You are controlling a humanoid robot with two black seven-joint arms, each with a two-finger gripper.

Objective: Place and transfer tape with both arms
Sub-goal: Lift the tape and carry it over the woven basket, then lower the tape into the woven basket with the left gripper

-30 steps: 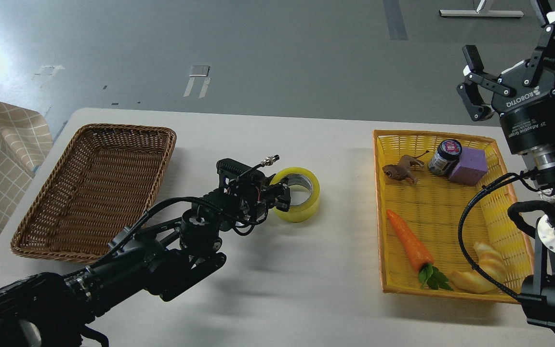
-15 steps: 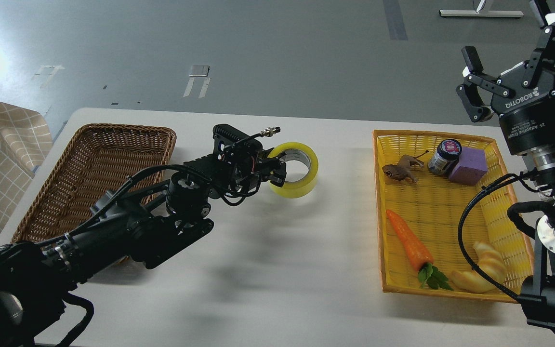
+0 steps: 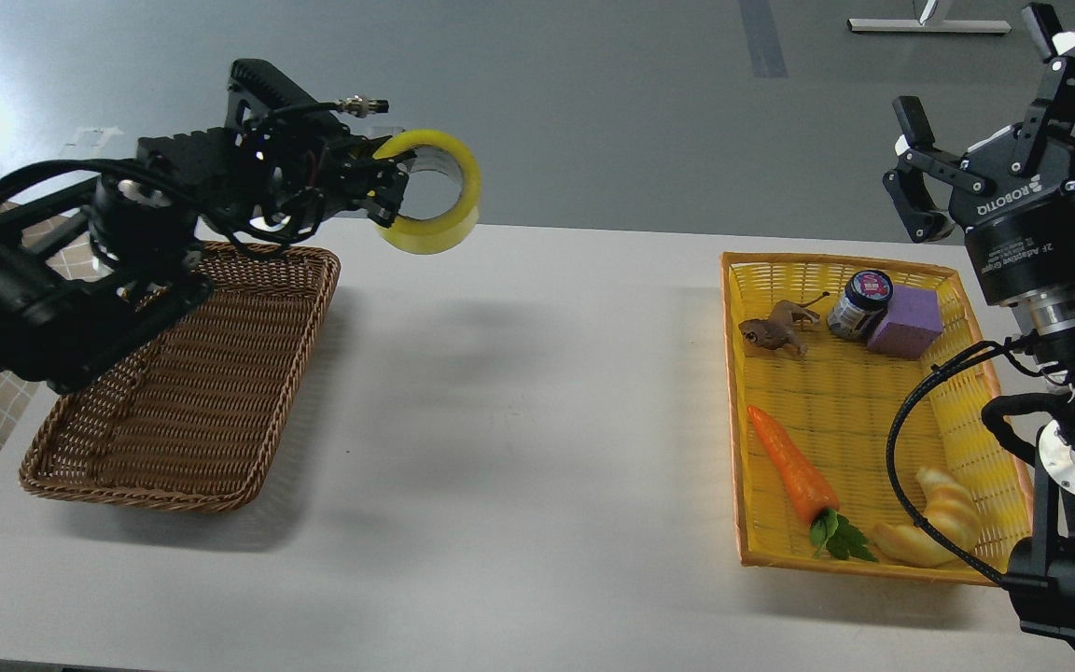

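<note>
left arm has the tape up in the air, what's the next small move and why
Probably swing the left gripper leftward and lower it over the brown wicker basket. It is shut on the tape, which hangs above the table's far edge, just right of the basket. The right gripper is open and far away.

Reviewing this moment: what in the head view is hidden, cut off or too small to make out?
- Left tool: fingers dark against the tape, exact grip unclear.
- Right tool: upper finger near the frame's top edge.
- Jar label: too small to read.
- Croissants: partly behind the right arm's cable.
</note>
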